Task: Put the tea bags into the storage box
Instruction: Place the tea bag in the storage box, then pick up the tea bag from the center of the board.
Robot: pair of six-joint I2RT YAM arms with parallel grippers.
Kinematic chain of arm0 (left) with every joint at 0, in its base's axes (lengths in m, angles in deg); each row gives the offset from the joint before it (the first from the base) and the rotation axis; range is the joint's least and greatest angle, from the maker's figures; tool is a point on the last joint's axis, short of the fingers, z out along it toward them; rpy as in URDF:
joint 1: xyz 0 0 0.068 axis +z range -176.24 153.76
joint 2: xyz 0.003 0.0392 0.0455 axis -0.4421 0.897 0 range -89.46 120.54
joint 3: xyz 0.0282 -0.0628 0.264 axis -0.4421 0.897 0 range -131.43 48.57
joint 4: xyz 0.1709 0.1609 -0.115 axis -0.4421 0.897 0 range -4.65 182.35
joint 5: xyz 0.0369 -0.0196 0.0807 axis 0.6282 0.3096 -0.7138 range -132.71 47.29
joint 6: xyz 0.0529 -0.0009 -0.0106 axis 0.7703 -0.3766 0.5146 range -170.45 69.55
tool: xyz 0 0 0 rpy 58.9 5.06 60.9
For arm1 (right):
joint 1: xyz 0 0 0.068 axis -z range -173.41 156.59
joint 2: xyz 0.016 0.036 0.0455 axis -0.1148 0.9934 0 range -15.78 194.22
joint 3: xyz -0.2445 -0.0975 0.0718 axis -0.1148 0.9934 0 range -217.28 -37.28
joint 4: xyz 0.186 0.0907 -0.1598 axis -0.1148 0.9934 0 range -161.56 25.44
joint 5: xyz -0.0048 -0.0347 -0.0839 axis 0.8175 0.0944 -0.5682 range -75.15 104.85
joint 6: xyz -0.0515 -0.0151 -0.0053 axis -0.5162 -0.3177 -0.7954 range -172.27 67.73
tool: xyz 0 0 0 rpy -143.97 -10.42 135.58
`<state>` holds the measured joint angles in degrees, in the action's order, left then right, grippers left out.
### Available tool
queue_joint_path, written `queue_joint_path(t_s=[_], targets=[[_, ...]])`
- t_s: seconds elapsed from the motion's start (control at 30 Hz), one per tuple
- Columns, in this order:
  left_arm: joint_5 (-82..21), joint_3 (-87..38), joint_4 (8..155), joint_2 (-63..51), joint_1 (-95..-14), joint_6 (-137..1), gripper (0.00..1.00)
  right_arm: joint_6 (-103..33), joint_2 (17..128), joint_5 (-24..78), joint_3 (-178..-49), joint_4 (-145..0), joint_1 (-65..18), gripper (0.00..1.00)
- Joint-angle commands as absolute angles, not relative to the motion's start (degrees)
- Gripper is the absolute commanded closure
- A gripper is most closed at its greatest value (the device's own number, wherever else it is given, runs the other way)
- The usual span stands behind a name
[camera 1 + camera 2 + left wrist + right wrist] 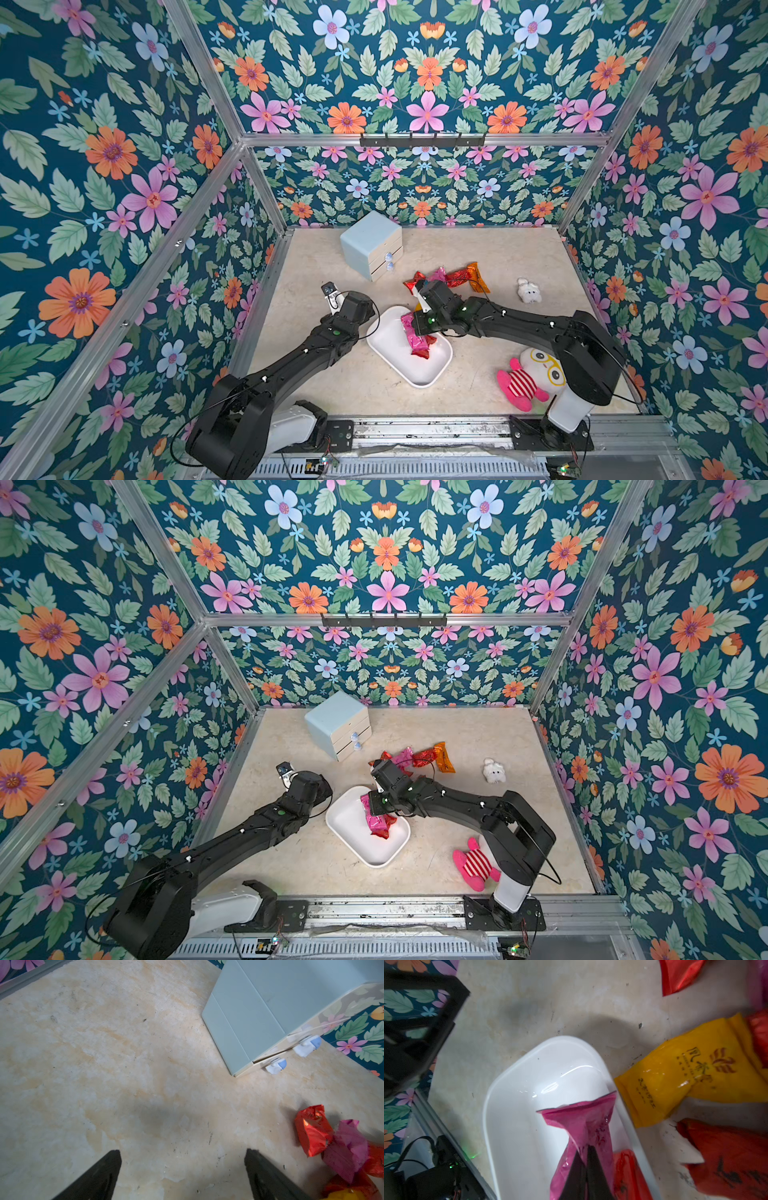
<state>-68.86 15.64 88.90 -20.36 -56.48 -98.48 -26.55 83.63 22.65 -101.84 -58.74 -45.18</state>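
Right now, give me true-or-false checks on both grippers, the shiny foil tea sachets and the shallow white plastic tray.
The right gripper is shut on a magenta pink foil sachet over the shallow white plastic tray. True.
The left gripper holds a red sachet. False: it is open and empty.
Every sachet is in the tray. False: loose sachets, red, pink and orange-yellow, lie on the table beyond it.
A red foil sachet lies in the tray. True.

Some tea bags (419, 345) in storage box (415, 370), others behind it.
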Motion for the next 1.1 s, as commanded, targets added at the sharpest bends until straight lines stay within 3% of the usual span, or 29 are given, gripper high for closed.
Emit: queue_joint_path(t_s=[0.0, 0.07, 0.33, 0.4, 0.73, 0.97, 1.07], targets=[[-68.53, 15.62, 89.01, -20.32, -56.21, -98.9, 0.01, -27.26, 85.45, 21.38, -103.54, -57.74, -45.87, 1.0], [-68.2, 15.27, 88.97, -19.77, -56.21, -98.64, 0.01, -27.22, 85.77, 21.23, -104.02, -57.8, -46.14, 0.96], [-66.62, 13.86, 88.69, -18.53, -56.21, -97.5, 0.01, -25.72, 79.77, 18.43, -103.95, -58.09, -46.06, 0.55], [-65.79, 13.37, 88.43, -18.37, -56.22, -96.8, 0.01, -25.59, 76.98, 16.65, -104.21, -57.24, -45.69, 0.49], [-57.96, 11.13, 85.87, -15.77, -56.55, -93.52, 0.03, -20.04, 72.01, 9.6, -100.78, -52.77, -35.84, 0.49], [-56.01, 12.29, 84.6, -14.76, -56.9, -94.31, 0.03, -20.1, 70.76, 11.87, -95.37, -53.08, -33.7, 0.49], [-55.99, 12.88, 84.34, -15.15, -56.91, -94.61, 0.03, -19.97, 72.06, 14.75, -92.89, -54.39, -33.49, 0.44]])
